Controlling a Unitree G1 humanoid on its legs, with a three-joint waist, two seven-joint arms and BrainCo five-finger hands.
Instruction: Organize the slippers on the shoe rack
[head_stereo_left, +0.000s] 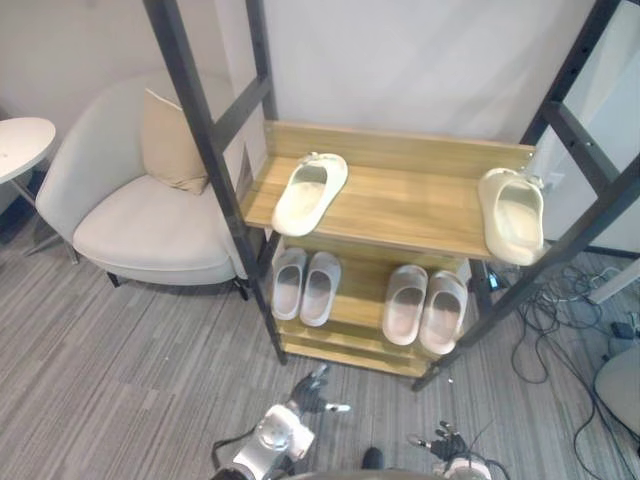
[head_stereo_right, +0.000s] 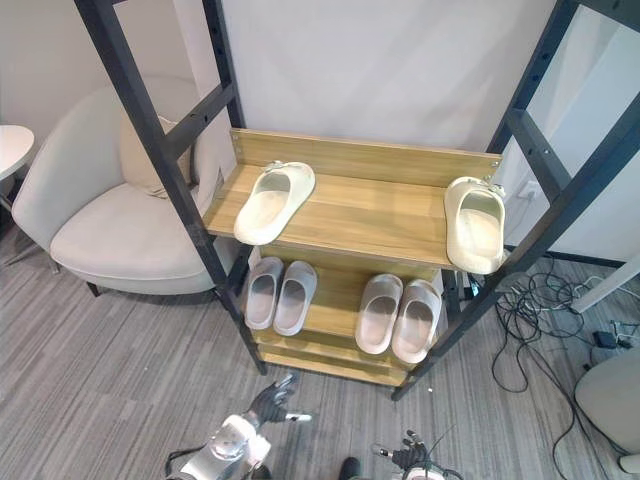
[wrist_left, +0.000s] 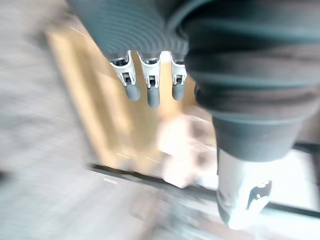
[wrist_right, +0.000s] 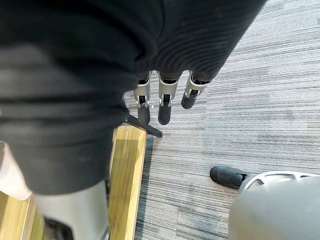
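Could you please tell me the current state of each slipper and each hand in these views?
Left cream foam slipper, on the wooden upper shelf: sole down, askew, far from its mate.
Right cream foam slipper, same shelf: sole down, reaching the front edge.
Left pale beige slipper pair, on the wooden lower shelf: side by side, tidy.
Right pale beige slipper pair: side by side, tidy.
Left hand: open, empty.
Right hand: open, empty.

Cream slippers (head_stereo_left: 311, 192), light-wood shoe rack (head_stereo_left: 410, 200) (its frame (head_stereo_left: 200, 140) black), grey streaked carpet (head_stereo_left: 120, 380).
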